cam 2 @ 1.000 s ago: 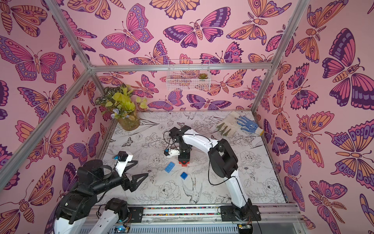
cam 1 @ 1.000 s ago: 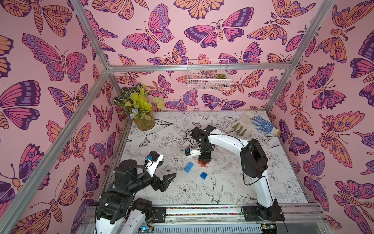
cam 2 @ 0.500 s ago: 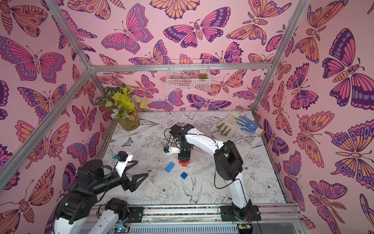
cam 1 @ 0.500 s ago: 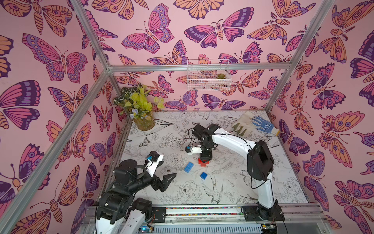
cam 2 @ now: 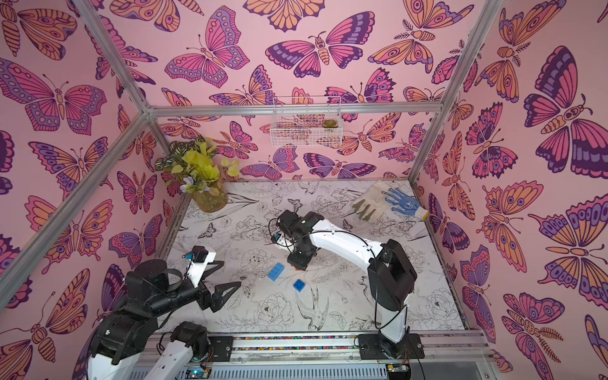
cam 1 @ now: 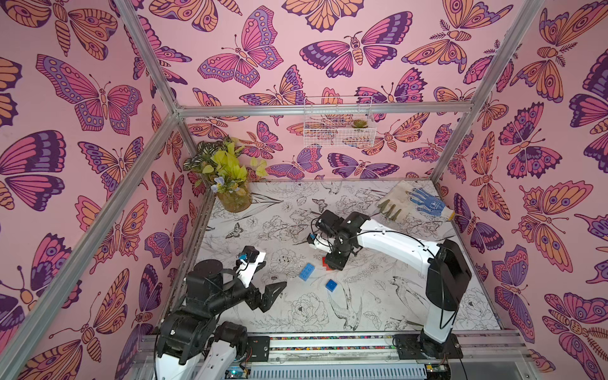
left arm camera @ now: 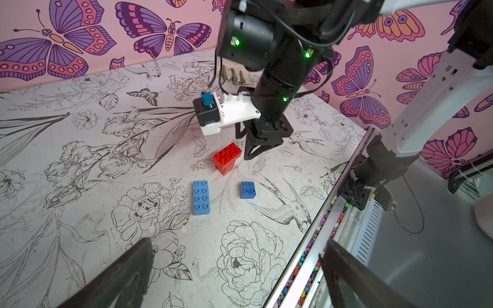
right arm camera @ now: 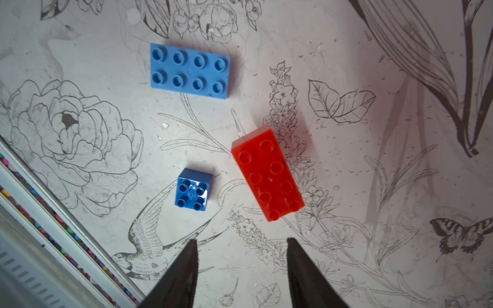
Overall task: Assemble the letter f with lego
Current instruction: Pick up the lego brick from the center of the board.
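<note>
Both top views: floral tabletop (cam 1: 378, 306), pink butterfly walls (cam 1: 296, 82).

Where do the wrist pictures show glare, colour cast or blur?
Right wrist view: a white glint on the small blue brick, a reddish cast on the table beside the red brick, and the right tool soft-edged at the frame's edge. Left wrist view: the left tool is dark and blurred, while the long blue brick beyond it is sharp.
</note>
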